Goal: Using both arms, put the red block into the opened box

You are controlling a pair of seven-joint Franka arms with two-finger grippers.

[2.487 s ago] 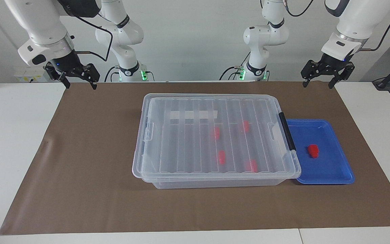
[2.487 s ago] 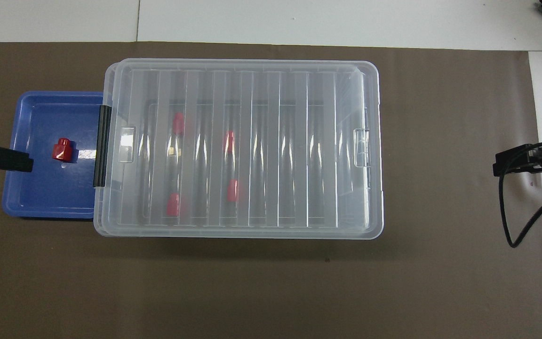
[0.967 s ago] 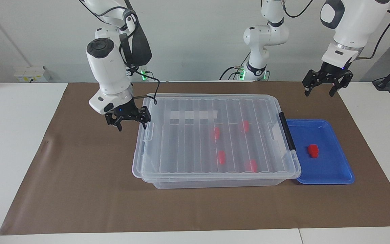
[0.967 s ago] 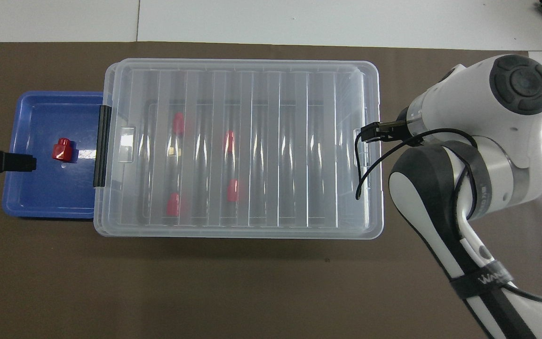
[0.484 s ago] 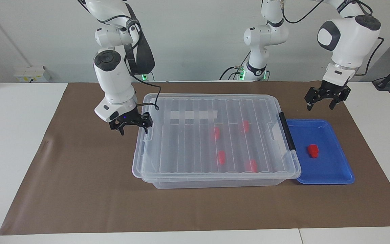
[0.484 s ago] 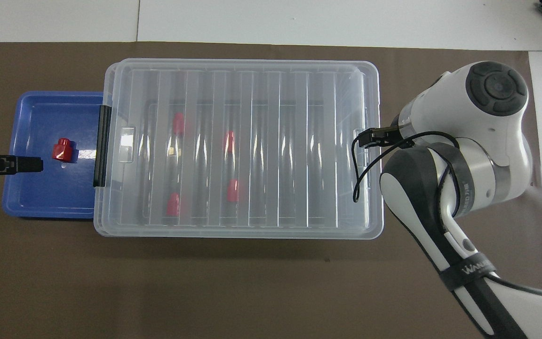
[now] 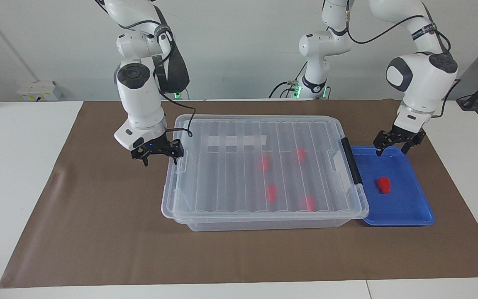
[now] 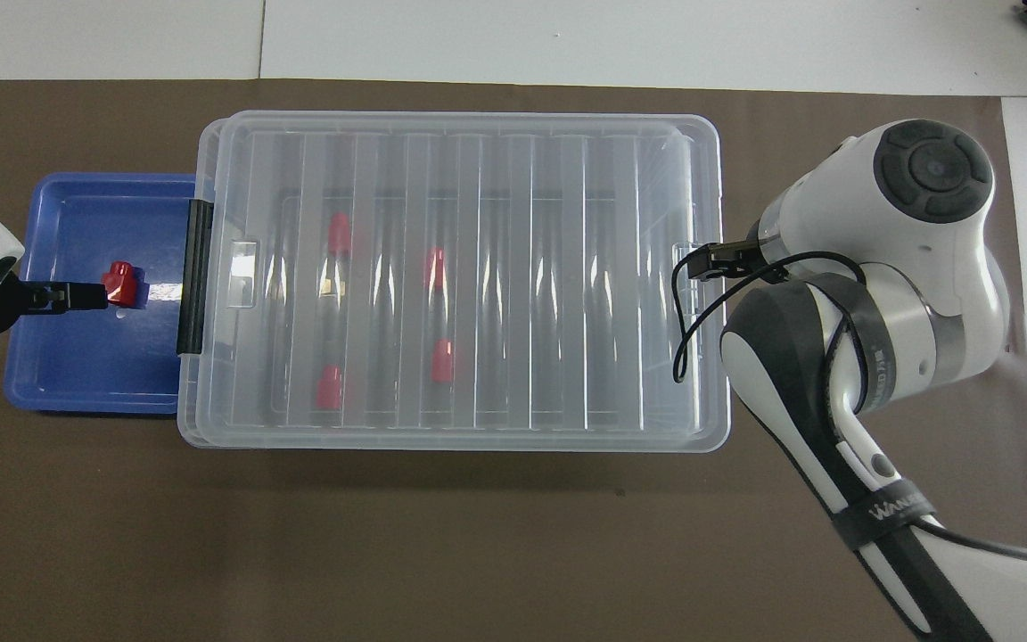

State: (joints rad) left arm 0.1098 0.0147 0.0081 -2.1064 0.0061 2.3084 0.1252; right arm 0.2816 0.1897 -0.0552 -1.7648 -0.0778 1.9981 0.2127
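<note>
Currently we are observing the left pincer spread over the blue tray holding the red block; the right pincer is hanging spread at the lidded box.

1. Our right arm rises from its base and bends down, forearm nearly upright, wrist bent toward the bench.
2. Our right hand hangs low and points downward, its two fingers spread apart, nothing between them.
3. Our left arm arches up from its base and bends down at the elbow, forearm tilted.
4. Our left hand points downward, fingers parted and empty, held low in the air.
</note>
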